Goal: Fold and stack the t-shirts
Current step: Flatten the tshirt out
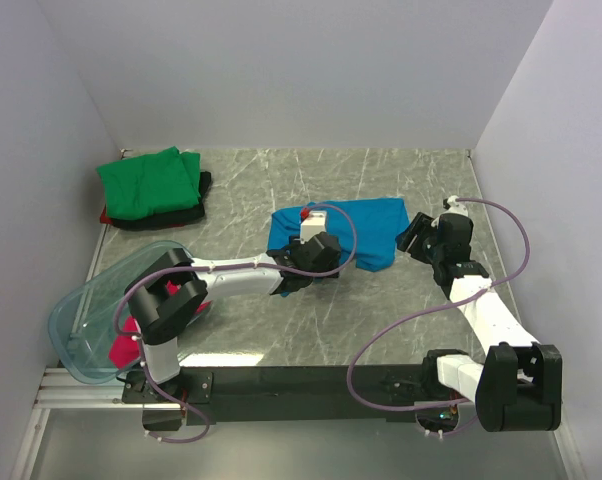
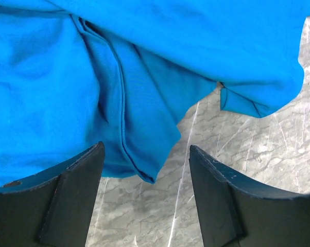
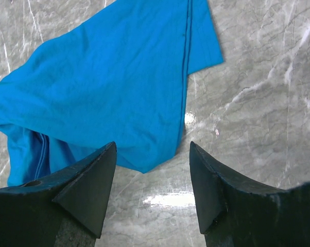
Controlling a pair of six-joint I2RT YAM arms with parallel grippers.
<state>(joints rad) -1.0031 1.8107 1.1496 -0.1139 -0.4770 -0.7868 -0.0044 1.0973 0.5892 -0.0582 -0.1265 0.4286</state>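
A loose t-shirt lies spread on the middle of the table. The left hand is over its near left part and the right hand is just beside its right edge. Well apart from it, in the far left corner, sits a stack of t-shirts. At the near left corner, left of the left arm, is a bin with a bunched t-shirt in it.

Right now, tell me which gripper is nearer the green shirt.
Left. The left gripper is over the blue shirt mid-table, to the right of the green shirt; the right gripper is farther right, beyond the blue shirt.
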